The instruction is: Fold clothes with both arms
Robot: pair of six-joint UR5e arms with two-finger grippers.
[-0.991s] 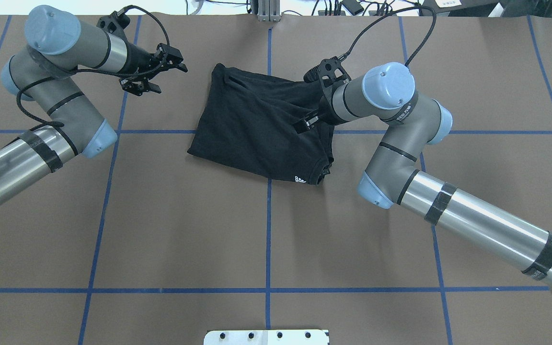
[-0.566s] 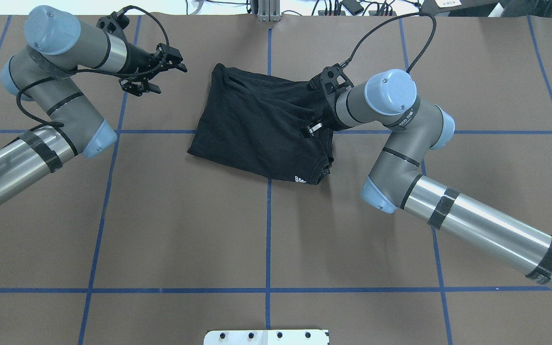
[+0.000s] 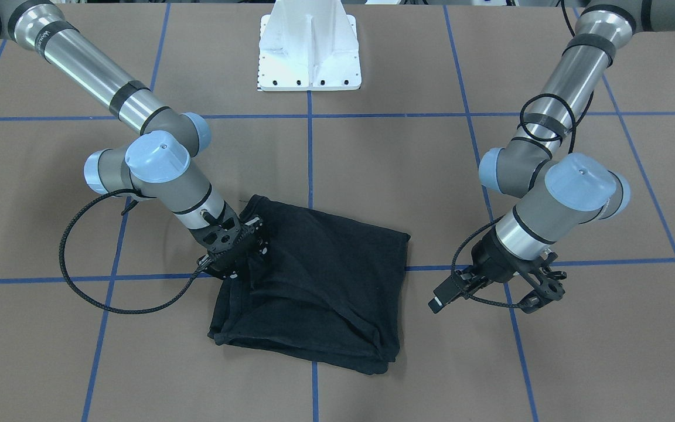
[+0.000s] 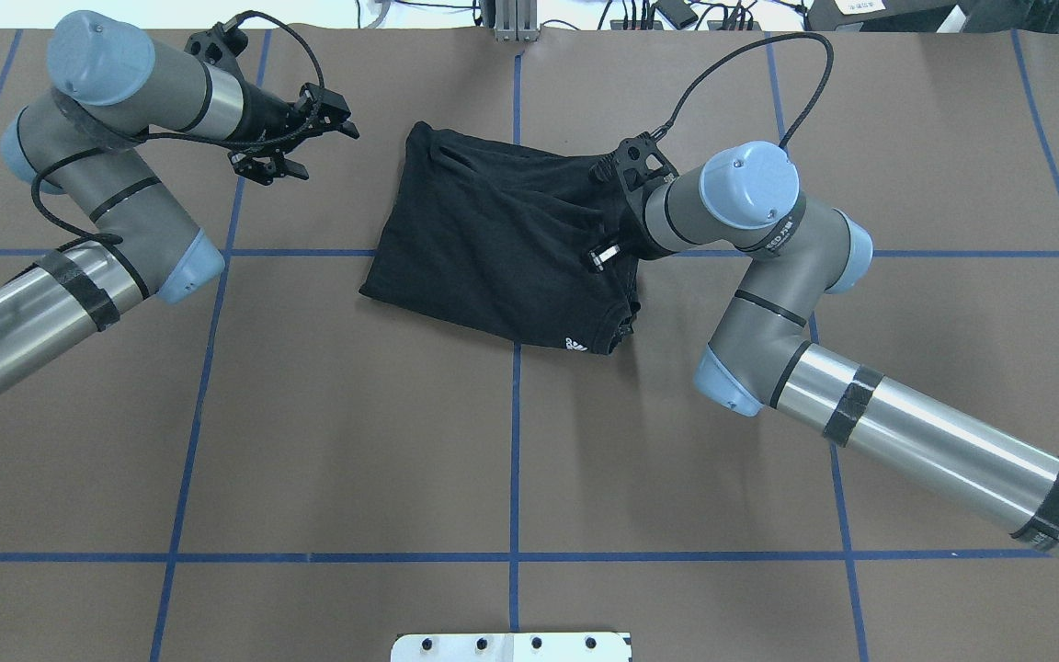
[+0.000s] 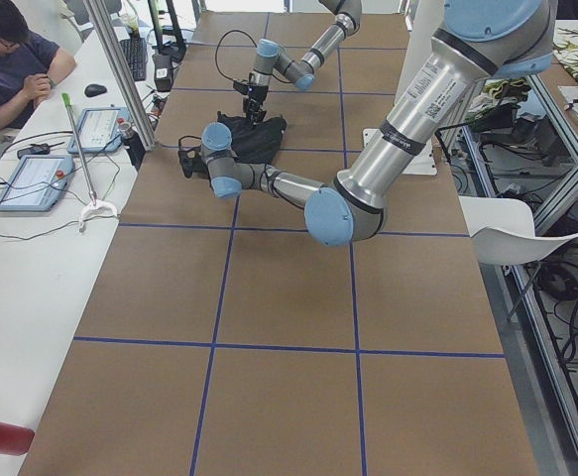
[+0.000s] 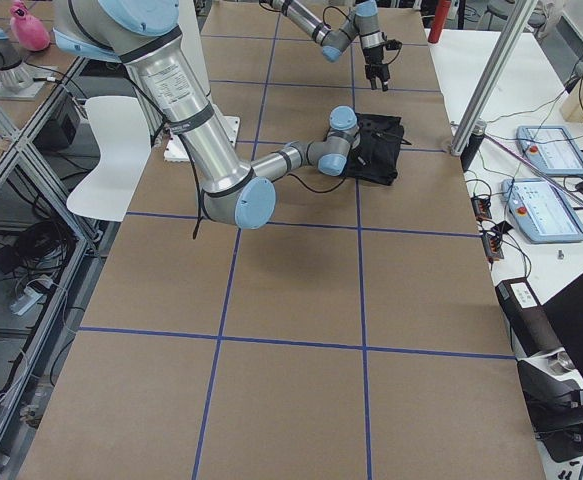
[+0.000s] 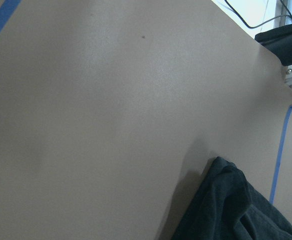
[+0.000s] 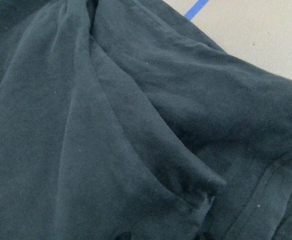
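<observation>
Overhead view: your right claw (image 4: 599, 255) is down on the black shirt (image 4: 483, 248), grip impossible to tell; pulling could undo folds. Your left claw (image 4: 325, 152) hangs spread, apart.

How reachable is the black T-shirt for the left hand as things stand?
Probably yes: the left hand hovers open beside the T-shirt, with only bare table between them. The right hand is at its opposite edge.

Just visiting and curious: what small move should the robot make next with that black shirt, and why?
Probably bring the left gripper over to the nearest edge of the T-shirt. It hovers over the table with jaws open, off the cloth, while the right gripper is down at the rumpled opposite edge.
</observation>
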